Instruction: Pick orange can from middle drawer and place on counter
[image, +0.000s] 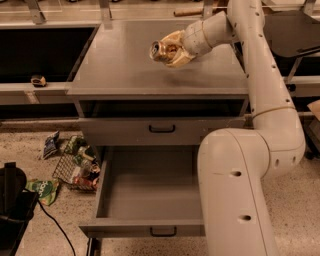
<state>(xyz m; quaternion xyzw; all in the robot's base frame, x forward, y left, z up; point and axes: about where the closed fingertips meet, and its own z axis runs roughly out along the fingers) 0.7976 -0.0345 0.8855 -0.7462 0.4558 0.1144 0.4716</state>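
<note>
While the middle drawer (150, 195) stands pulled out below, the hand (171, 51) grips the orange can (158, 50) on its side over the worktop (120, 70), silver end facing left.

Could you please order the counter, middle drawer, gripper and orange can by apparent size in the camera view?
1. counter and middle drawer: near equal, unsure.
2. gripper, above the counter, holding the orange can.
3. orange can.

One end effector (171, 50) over one counter (125, 67), one orange can (159, 50), one middle drawer (150, 187), one wire basket (74, 167).
</note>
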